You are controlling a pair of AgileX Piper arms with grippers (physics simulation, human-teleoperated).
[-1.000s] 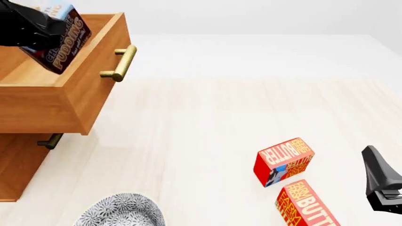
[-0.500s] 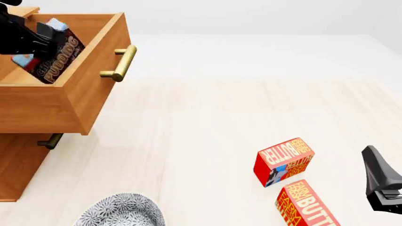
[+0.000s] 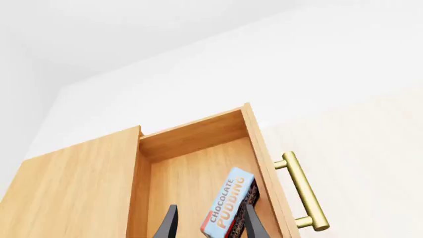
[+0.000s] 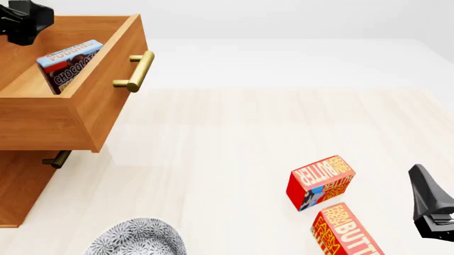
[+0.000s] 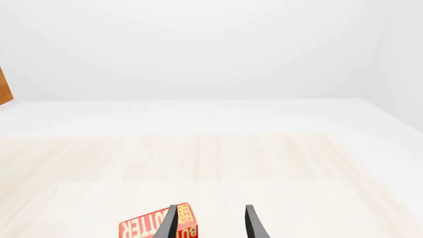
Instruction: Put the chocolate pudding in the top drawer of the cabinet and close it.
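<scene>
The chocolate pudding (image 4: 69, 65) stands on edge inside the pulled-out top drawer (image 4: 106, 101), leaning against the inner side of the drawer front behind the brass handle (image 4: 135, 70). In the left wrist view the chocolate pudding (image 3: 229, 208) lies beyond the two spread fingers. My left gripper (image 4: 30, 22) hovers open above the back of the drawer, holding nothing. The cabinet (image 4: 18, 186) fills the left edge, with the lower drawer's handle (image 4: 55, 158) showing under the open drawer. My right gripper (image 4: 424, 191) is open at the front right, nothing between its fingers (image 5: 170, 220).
Two red butter boxes (image 4: 320, 181) (image 4: 346, 231) lie on the table near the right gripper; one butter box (image 5: 158, 227) shows in the right wrist view. A patterned bowl (image 4: 138, 238) sits at the front edge, below the cabinet.
The left gripper lowered the pudding into the drawer, let go and rose up and to the left. The box now leans in the drawer. The right arm has not moved.
</scene>
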